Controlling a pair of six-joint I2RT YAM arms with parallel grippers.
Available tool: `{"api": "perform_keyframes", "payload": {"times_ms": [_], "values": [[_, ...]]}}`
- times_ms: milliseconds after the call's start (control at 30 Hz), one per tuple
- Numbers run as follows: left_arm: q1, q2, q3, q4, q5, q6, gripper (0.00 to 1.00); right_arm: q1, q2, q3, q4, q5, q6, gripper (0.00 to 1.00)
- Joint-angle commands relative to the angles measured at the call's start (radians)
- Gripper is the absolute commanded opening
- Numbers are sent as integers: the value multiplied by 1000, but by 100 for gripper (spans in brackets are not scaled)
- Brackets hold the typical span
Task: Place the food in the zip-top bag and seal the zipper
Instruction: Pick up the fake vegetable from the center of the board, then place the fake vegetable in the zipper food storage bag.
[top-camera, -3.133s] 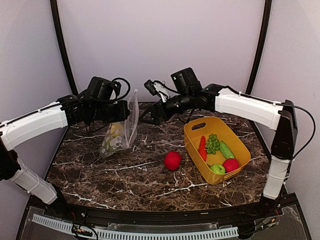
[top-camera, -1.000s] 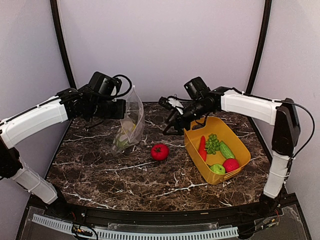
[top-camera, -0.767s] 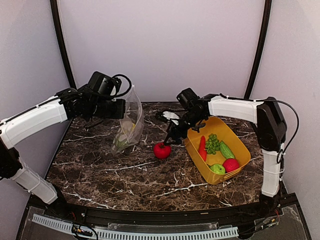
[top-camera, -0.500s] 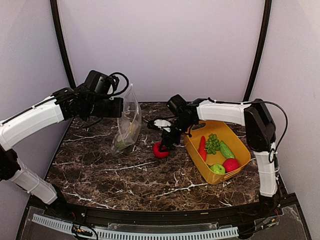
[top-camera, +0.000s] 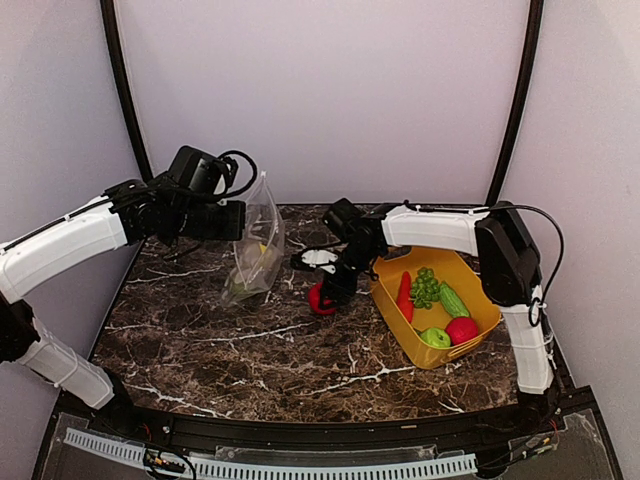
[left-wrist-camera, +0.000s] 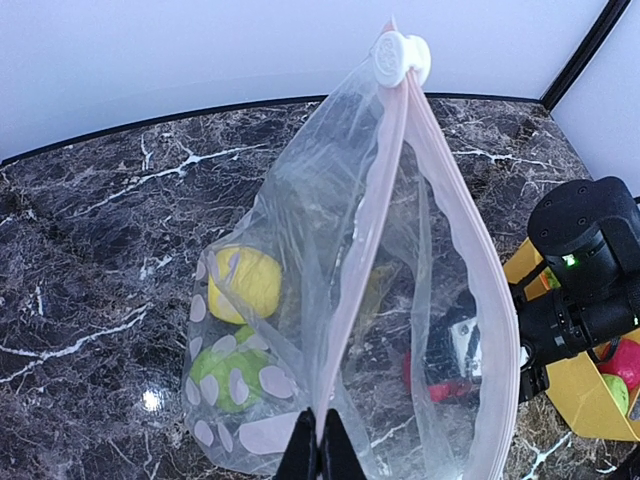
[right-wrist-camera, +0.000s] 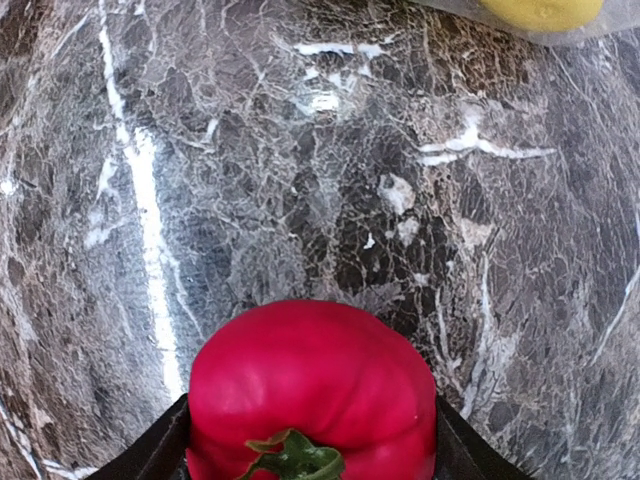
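Red tomato (right-wrist-camera: 312, 390), clasped by the right fingers (right-wrist-camera: 160, 452), rests on the counter (top-camera: 250, 350). The bag (top-camera: 252, 255), rim pinched by the left fingers (left-wrist-camera: 303, 462), hangs near, toward the counter's left edge.

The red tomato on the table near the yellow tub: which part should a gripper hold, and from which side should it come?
Hold the red tomato across its broad round middle, coming from above, one finger on each side. It sits on the table apart from other things, so both sides are reachable, and the green stem looks too small to pinch.
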Motion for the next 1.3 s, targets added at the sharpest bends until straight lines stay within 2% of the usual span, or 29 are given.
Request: {"api": "perform_keyframes", "payload": {"times_ms": [0, 267, 467, 600, 767, 867, 1100, 1267], "values": [[7, -13, -18, 7, 17, -7, 1, 3, -32, 1, -19, 41, 11, 58], [6, -1, -12, 25, 45, -19, 1, 3, -285, -34, -62, -148, 39, 54], [5, 10, -19, 54, 73, -41, 1, 7, -410, 12, 29, -324, 146, 52], [5, 17, -15, 66, 94, -52, 1, 10, -363, 109, 102, -398, 265, 52], [5, 16, -10, 67, 94, -55, 1, 29, -230, 301, 98, -498, 376, 52], [5, 15, -9, 62, 93, -57, 1, 39, -175, 355, 125, -523, 420, 52], [5, -16, -15, 53, 82, -66, 1, 41, -79, 369, 178, -523, 509, 52], [5, -37, -29, 55, 72, -71, 1, 43, -66, 337, 183, -359, 562, 53]]}}
